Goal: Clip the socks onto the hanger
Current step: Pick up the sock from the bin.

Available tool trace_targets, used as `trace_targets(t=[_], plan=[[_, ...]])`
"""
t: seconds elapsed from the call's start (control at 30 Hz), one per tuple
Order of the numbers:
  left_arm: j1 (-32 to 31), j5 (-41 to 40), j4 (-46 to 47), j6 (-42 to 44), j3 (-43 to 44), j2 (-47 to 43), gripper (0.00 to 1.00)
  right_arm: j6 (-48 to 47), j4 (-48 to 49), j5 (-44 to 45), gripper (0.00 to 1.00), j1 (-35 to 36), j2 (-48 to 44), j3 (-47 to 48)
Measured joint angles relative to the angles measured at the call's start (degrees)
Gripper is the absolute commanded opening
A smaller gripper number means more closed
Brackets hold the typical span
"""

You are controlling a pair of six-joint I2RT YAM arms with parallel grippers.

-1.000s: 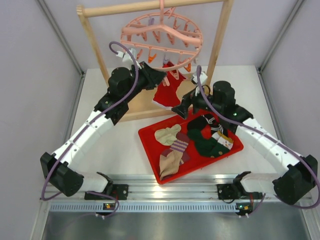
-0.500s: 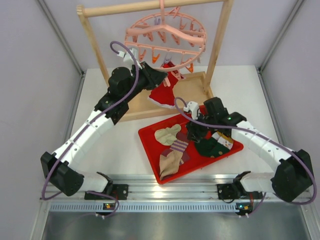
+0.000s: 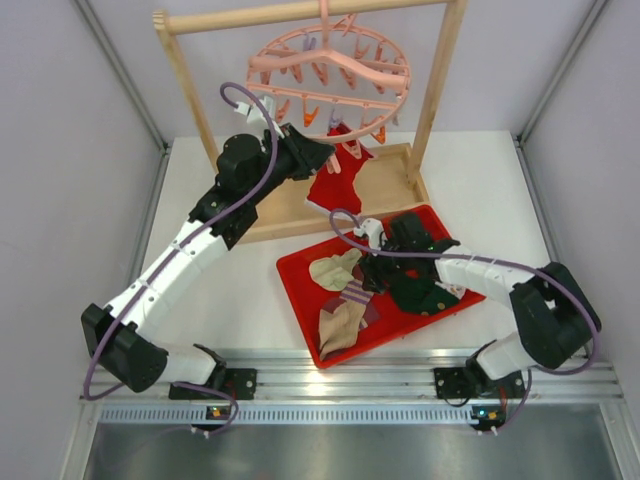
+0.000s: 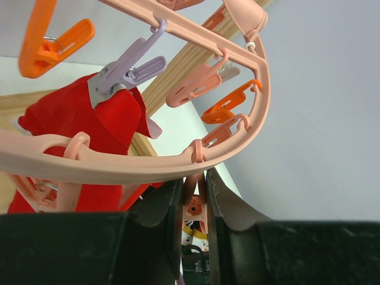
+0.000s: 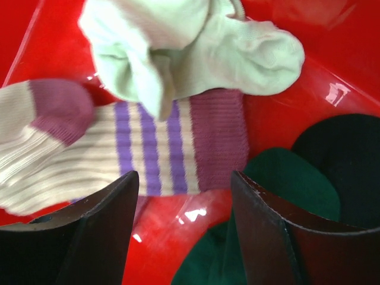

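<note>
The pink hanger [image 3: 330, 65] hangs from the wooden rack. A red sock [image 3: 338, 180] hangs from a purple peg [image 4: 127, 74] on it. My left gripper [image 3: 322, 156] is shut on a pink peg [image 4: 196, 196] under the hanger's ring [image 4: 119, 169]. My right gripper [image 3: 372, 272] is open and empty, low over the red tray [image 3: 300, 290]. Its jaws [image 5: 184, 196] straddle the striped cuff of the tan and purple sock [image 5: 77, 154]. The cream sock [image 5: 178, 35] lies beyond the cuff. The dark green sock [image 5: 285, 184] lies by the right finger.
The wooden rack [image 3: 190, 90] stands at the back, its base frame [image 3: 290, 215] on the table behind the tray. The tray also holds a black striped sock [image 3: 442, 268] partly under my right arm. Grey walls close in both sides.
My right arm has dropped from beside the hanger to the tray, and its open gripper now sits over the socks. The left gripper has kept its hold.
</note>
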Motion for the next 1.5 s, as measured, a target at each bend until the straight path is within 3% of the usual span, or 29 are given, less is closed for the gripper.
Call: trace_targets(t=[0.43,0.7,0.8,0.9,0.93,1.03,1.27,1.5], plan=[[0.35,0.00,-0.09,-0.04,0.00,0.44,0.00,1.42,3.02,5.25,0.63,2.43,7.76,2.86],[0.68,0.17,-0.07,-0.24,0.00,0.90,0.00,1.51,0.44,10.97,0.54,4.31,12.66,7.91],[0.68,0.20,-0.11,-0.24,0.00,0.90,0.00,1.73,0.20,13.03,0.47,4.63,14.19,9.44],[0.72,0.24,-0.11,-0.24,0.00,0.90,0.00,1.57,0.22,15.34,0.28,5.38,14.47,9.70],[0.74,0.26,-0.11,-0.24,0.00,0.90,0.00,1.53,0.24,15.87,0.16,5.66,14.47,9.70],[0.74,0.37,-0.11,-0.26,-0.02,0.90,0.00,1.22,0.09,17.31,0.00,6.75,14.47,9.70],[0.85,0.42,0.24,-0.55,-0.70,0.90,0.00,1.27,-3.17,16.85,0.00,7.19,10.69,8.26],[1.11,1.07,0.76,-1.09,-1.53,0.87,0.00,1.33,-8.63,11.45,0.00,6.19,-4.85,6.43]])
